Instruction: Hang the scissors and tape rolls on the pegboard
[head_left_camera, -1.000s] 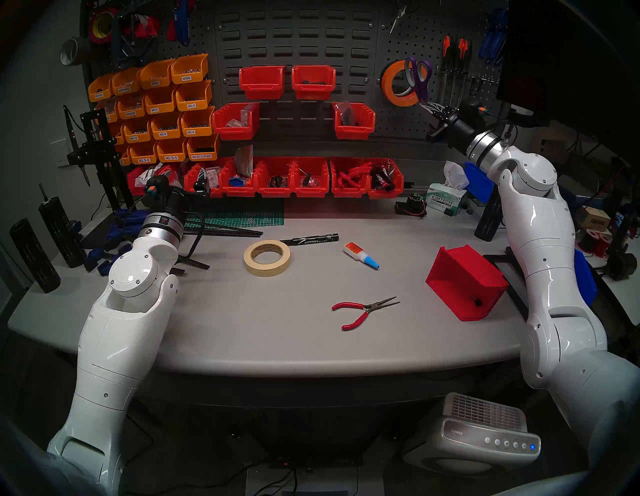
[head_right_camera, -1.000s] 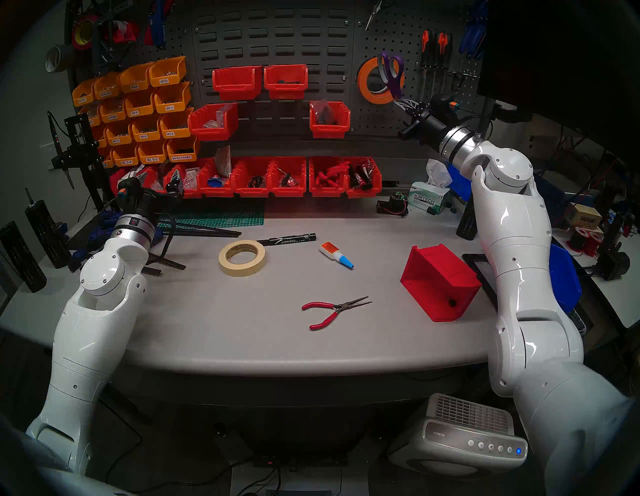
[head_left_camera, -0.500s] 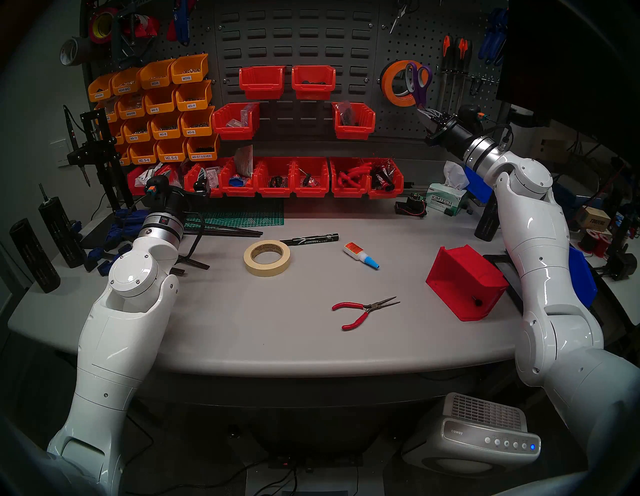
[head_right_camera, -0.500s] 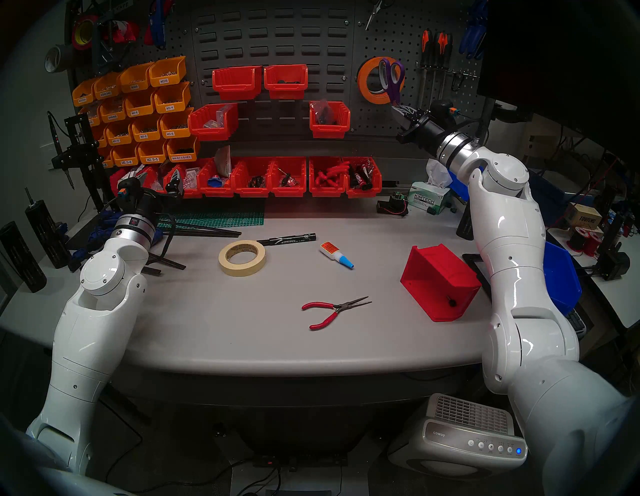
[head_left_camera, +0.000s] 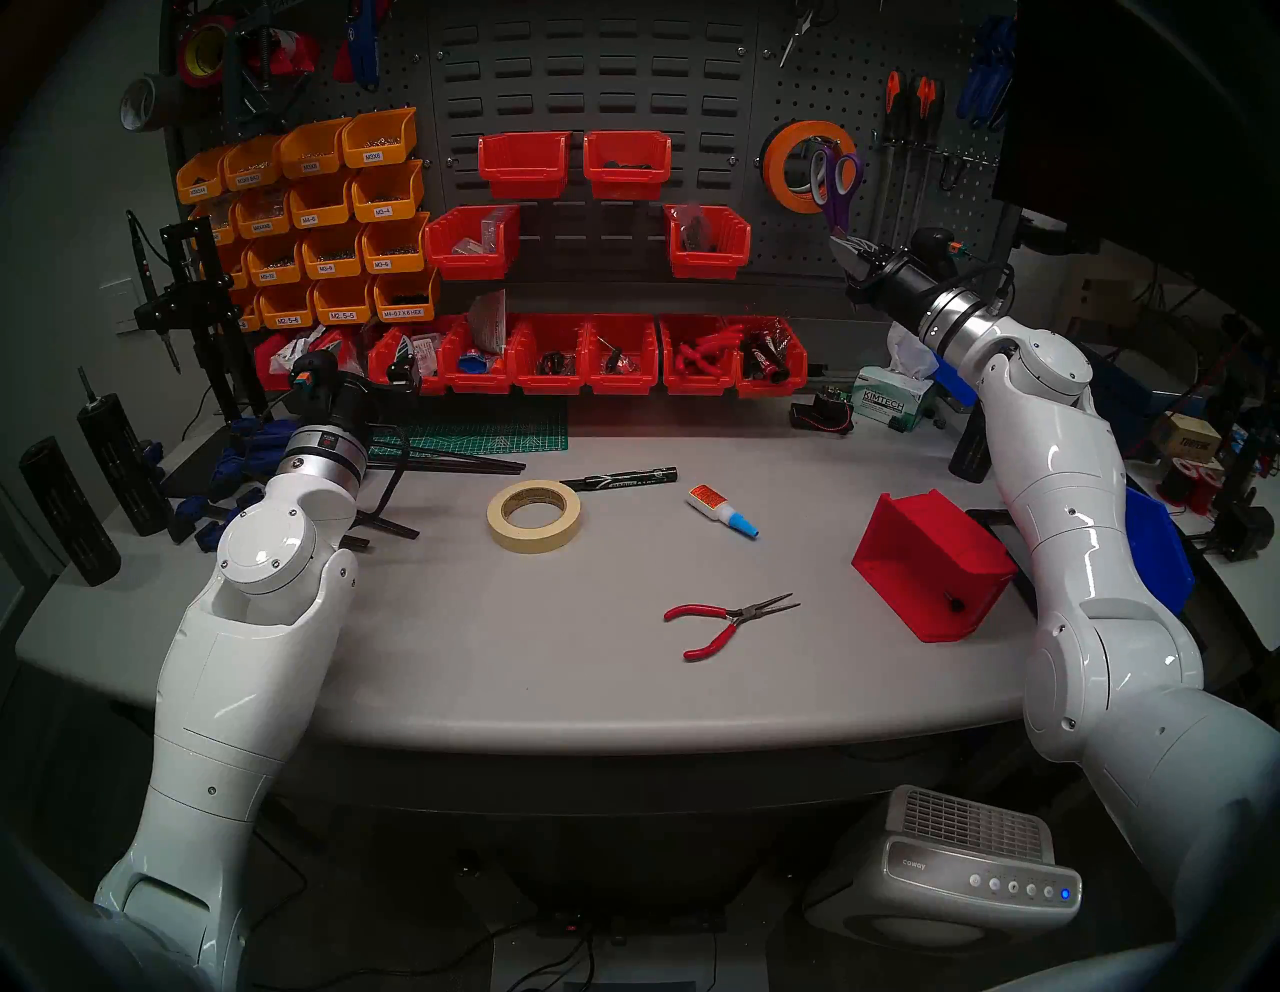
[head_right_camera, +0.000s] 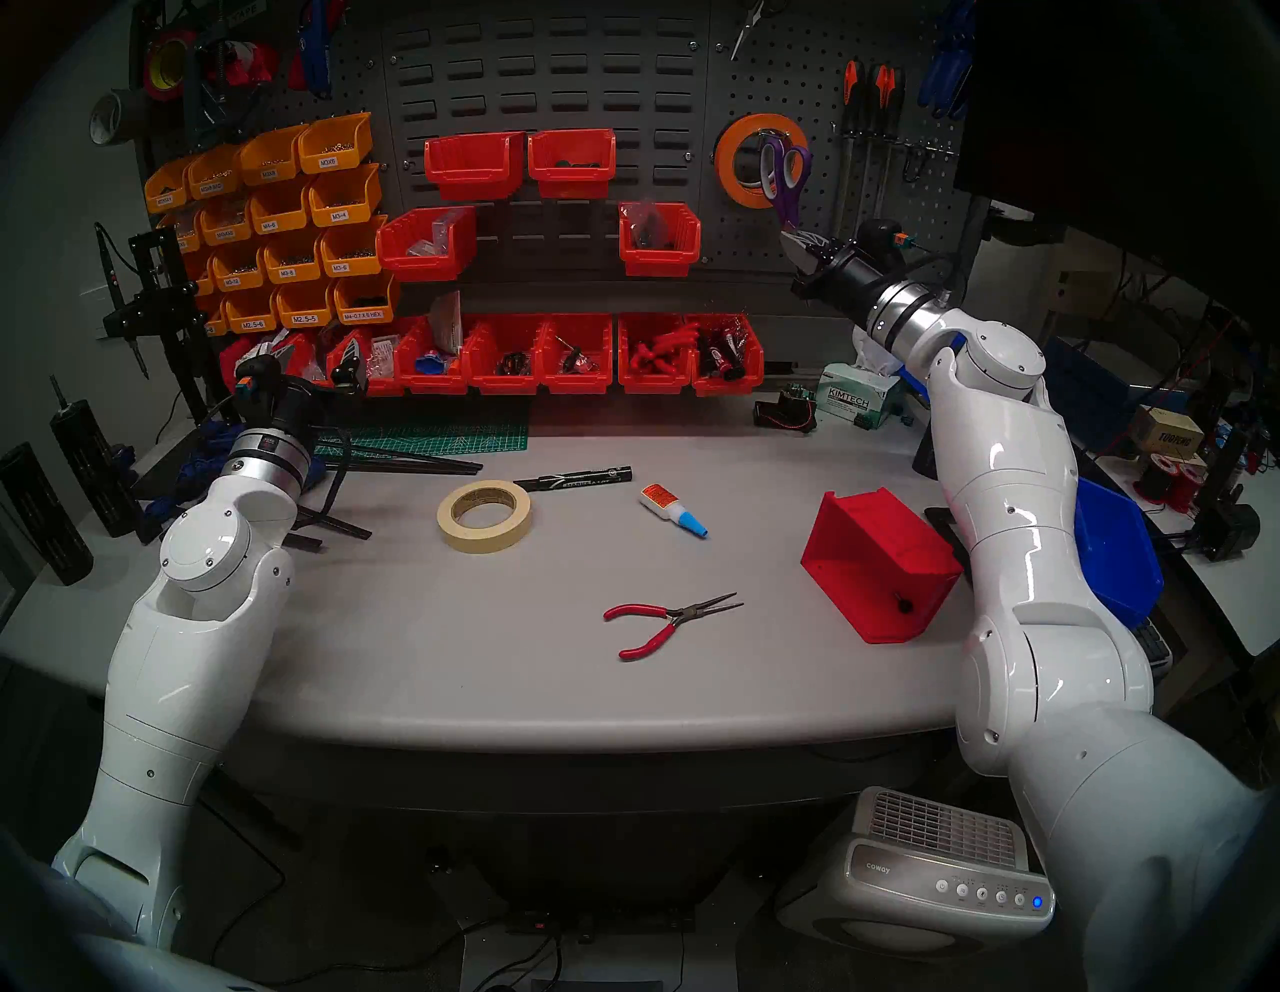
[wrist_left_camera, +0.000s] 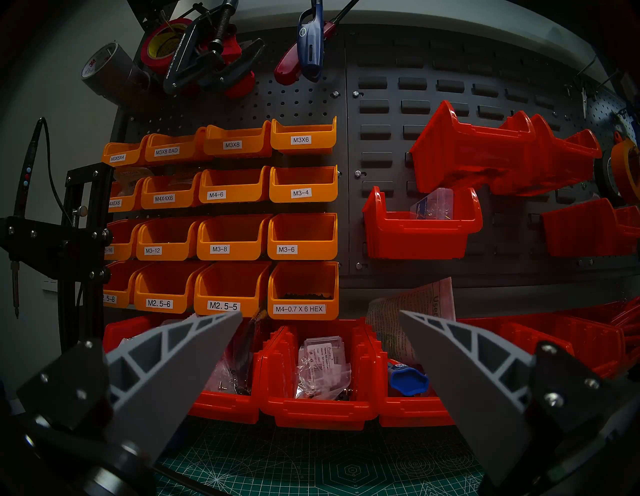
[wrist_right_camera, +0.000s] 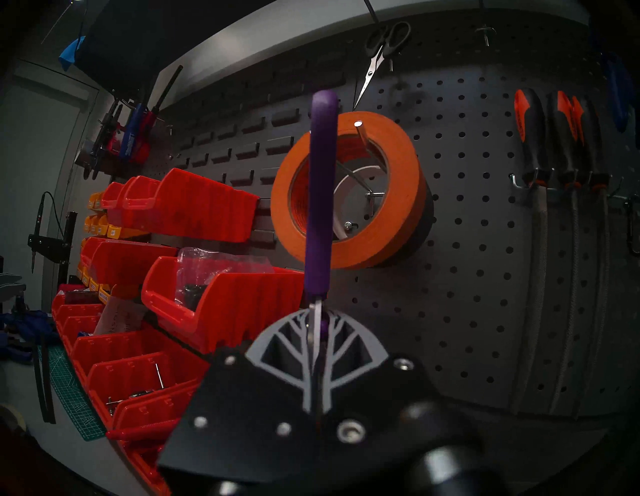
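Observation:
My right gripper (head_left_camera: 855, 251) (wrist_right_camera: 317, 320) is shut on the blades of the purple-handled scissors (head_left_camera: 836, 181) (wrist_right_camera: 320, 194), handles up. They stand in front of the orange tape roll (head_left_camera: 777, 170) (wrist_right_camera: 405, 201), which hangs on a hook of the pegboard (head_left_camera: 796, 83) (wrist_right_camera: 485, 277). The hook's tip shows just right of the handles. A black roll (wrist_right_camera: 429, 211) sits behind the orange one. The cream masking-tape roll (head_left_camera: 533, 544) (head_right_camera: 485, 542) lies flat on the table. My left gripper (head_left_camera: 400, 374) (wrist_left_camera: 320, 313) is open and empty, facing the red bins.
On the table lie red-handled pliers (head_left_camera: 727, 620), a black marker (head_left_camera: 620, 478), a glue bottle (head_left_camera: 720, 511) and a tipped red bin (head_left_camera: 928, 568). Small metal scissors (wrist_right_camera: 381, 48) and orange-and-black-handled tools (wrist_right_camera: 554, 138) hang near the orange roll. A red bin (wrist_right_camera: 221, 304) juts out below left.
My right gripper has come down and slightly left with the scissors, so the purple handles now sit lower across the orange roll. The left arm has not moved.

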